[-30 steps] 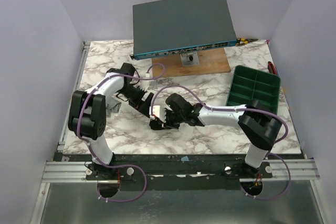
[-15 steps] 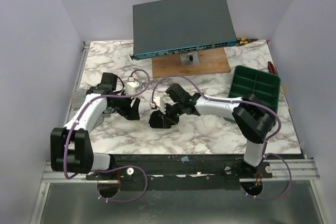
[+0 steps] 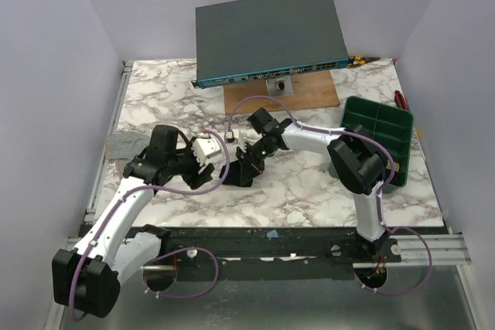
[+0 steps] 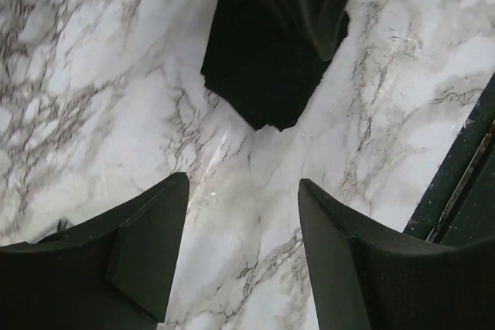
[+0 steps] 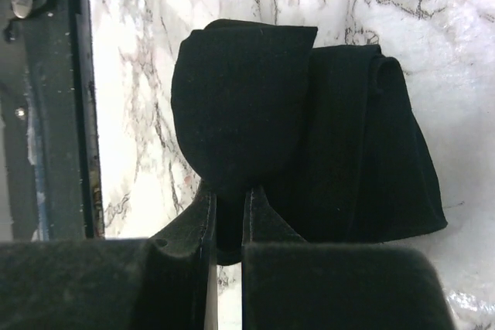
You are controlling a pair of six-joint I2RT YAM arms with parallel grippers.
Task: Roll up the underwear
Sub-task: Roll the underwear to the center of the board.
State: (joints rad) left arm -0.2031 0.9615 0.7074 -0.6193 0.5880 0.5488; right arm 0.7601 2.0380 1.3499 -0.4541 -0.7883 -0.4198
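Note:
The black underwear (image 3: 237, 176) lies as a rolled bundle on the marble table, left of centre. In the right wrist view the underwear (image 5: 340, 137) shows two thick folds, and my right gripper (image 5: 229, 205) is shut on its near rounded fold. From above, the right gripper (image 3: 249, 161) reaches the bundle from the far right. My left gripper (image 3: 220, 166) is just left of the bundle, open and holding nothing. In the left wrist view the left gripper (image 4: 241, 195) frames bare marble, with the underwear (image 4: 259, 83) a short way ahead of its fingertips (image 4: 174, 199).
A grey network switch (image 3: 271, 32) sits tilted on a wooden board (image 3: 313, 96) at the back. A green compartment tray (image 3: 375, 130) stands at the right edge, a red-handled tool (image 3: 400, 100) behind it. A grey cloth (image 3: 122, 145) lies at the left edge.
My left arm swung its elbow toward the near edge; its gripper drew off the bundle, narrowed somewhat, and came back beside it. The right gripper kept its hold, shifting the bundle slightly.

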